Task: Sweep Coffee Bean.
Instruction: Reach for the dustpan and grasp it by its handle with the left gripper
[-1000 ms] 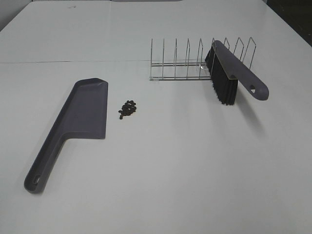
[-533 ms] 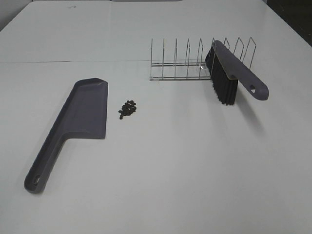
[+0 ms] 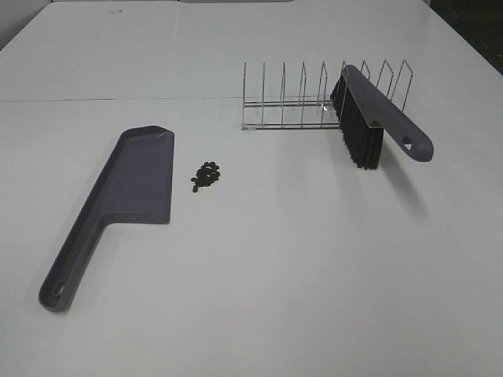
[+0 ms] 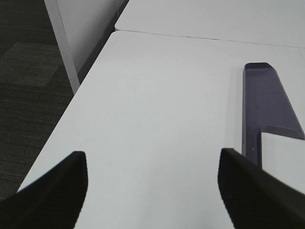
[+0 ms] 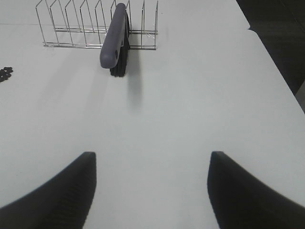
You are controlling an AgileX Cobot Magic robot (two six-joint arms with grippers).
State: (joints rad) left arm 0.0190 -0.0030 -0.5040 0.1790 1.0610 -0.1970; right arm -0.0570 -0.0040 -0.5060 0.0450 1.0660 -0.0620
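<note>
White worktop [image 3: 299, 259], seamed across its far part; dark carpeted floor [image 4: 24, 71] lies beyond its left edge. You see the coffee bean [image 3: 207, 175] pile left of centre, just right of the grey dustpan [image 3: 130, 188]. Far right, a brush [image 3: 377, 110] leans in a wire rack [image 3: 283, 102]. Your left end effector [image 4: 152, 160] and right end effector [image 5: 152, 155] both stand apart, empty.

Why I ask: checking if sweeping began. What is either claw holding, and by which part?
Nothing: the left claw and right claw are open and empty; brush rests in the rack.
</note>
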